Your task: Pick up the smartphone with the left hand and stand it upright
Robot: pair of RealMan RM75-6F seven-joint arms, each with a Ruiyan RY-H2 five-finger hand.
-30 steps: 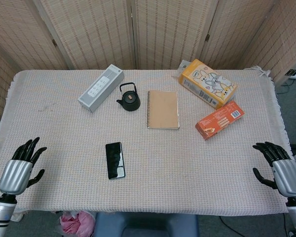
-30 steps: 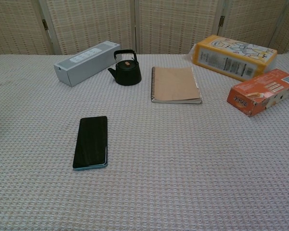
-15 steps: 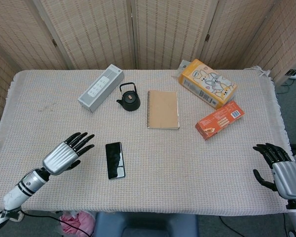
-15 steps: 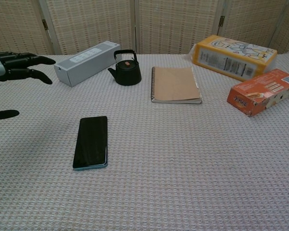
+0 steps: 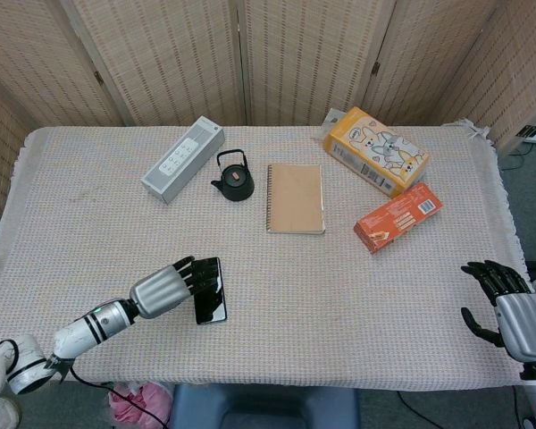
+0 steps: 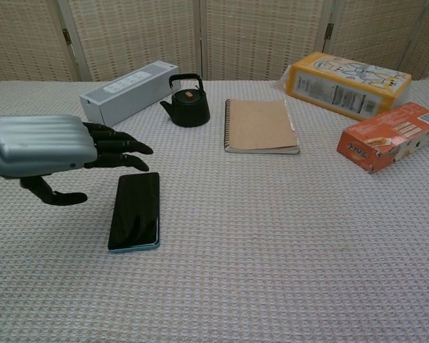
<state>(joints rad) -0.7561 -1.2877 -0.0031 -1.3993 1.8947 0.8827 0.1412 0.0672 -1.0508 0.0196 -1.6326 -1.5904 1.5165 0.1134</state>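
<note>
The black smartphone [image 5: 209, 290] [image 6: 135, 209] lies flat, screen up, on the woven tablecloth near the table's front left. My left hand [image 5: 169, 287] [image 6: 53, 151] hovers at the phone's left edge with its fingers stretched out over the phone's upper part and the thumb below; it holds nothing. My right hand [image 5: 509, 308] hovers at the table's front right corner, fingers spread, far from the phone; the chest view does not show it.
Behind the phone stand a grey box, a black teapot [image 5: 233, 176] and a brown spiral notebook [image 5: 296, 197]. A yellow box [image 5: 377, 150] and an orange box [image 5: 397, 216] lie at the back right.
My left hand has moved right and forward from the table's left edge to the phone's side, its fingers now reaching over the phone. The right hand and the phone have stayed put.
</note>
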